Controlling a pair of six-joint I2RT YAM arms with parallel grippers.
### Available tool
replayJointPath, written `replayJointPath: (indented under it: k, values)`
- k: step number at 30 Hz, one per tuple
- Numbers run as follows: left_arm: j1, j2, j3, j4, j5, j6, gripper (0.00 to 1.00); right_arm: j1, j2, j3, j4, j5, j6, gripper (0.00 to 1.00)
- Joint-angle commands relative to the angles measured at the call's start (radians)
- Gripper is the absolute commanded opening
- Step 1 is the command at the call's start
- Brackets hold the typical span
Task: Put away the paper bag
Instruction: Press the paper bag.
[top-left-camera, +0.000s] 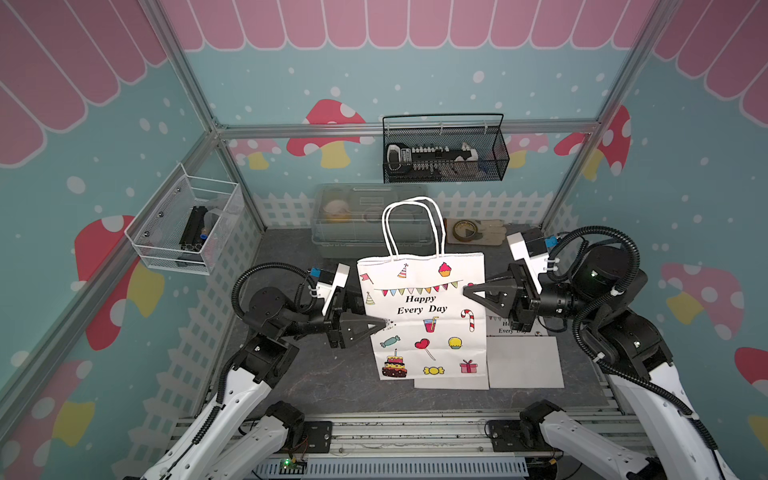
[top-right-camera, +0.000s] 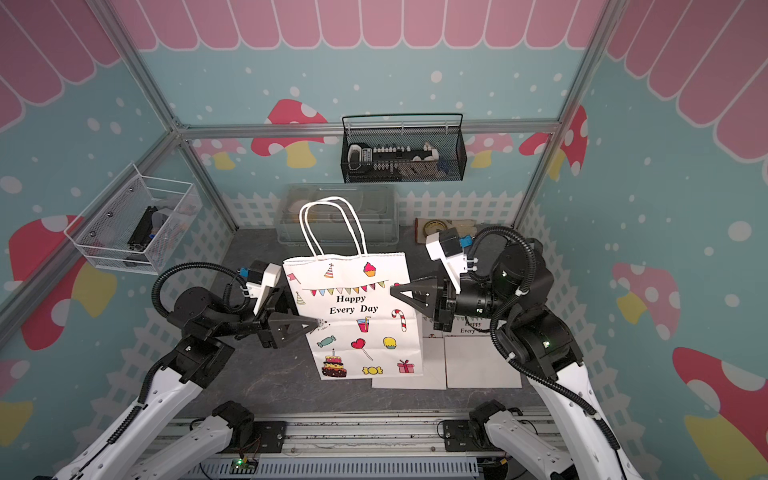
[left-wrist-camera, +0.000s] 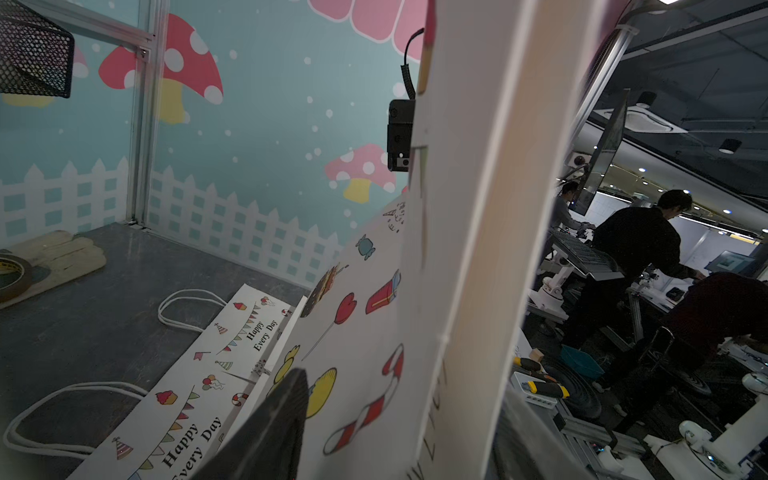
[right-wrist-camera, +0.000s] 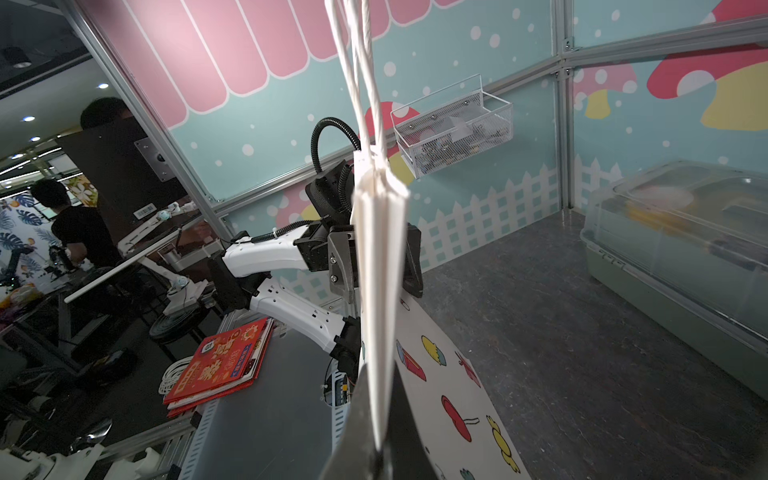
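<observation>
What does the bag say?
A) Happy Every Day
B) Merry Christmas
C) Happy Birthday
A: the bag has "Happy Every Day" printed across its front, readable in both top views.

A robotics lab: mushroom-papered aluminium-frame booth, people at workbenches beyond.

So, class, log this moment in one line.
paper bag: upright, flat | right claw: shut on its edge | left claw: open around opposite edge
</observation>
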Motion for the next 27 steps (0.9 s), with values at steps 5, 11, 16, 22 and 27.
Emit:
replayJointPath:
  k: [5, 11, 16, 22, 27]
  values:
    - [0.004, -0.028, 0.001, -0.010, 0.034, 0.015, 0.51, -0.039, 0.072, 0.035, 0.034, -0.106, 0.015, 0.00]
    - [0.004, -0.039, 0.010, -0.062, 0.016, 0.048, 0.41, -0.047, 0.111, 0.066, 0.037, -0.097, 0.034, 0.00]
    - [0.004, -0.039, 0.027, -0.133, -0.008, 0.092, 0.33, -0.049, 0.113, 0.074, 0.036, -0.057, 0.045, 0.00]
    - [0.004, -0.016, 0.035, -0.140, -0.020, 0.092, 0.30, -0.049, 0.094, 0.076, 0.046, 0.031, 0.081, 0.00]
    - [0.004, 0.010, 0.038, -0.140, -0.039, 0.087, 0.20, -0.049, 0.070, 0.059, 0.053, 0.057, 0.095, 0.00]
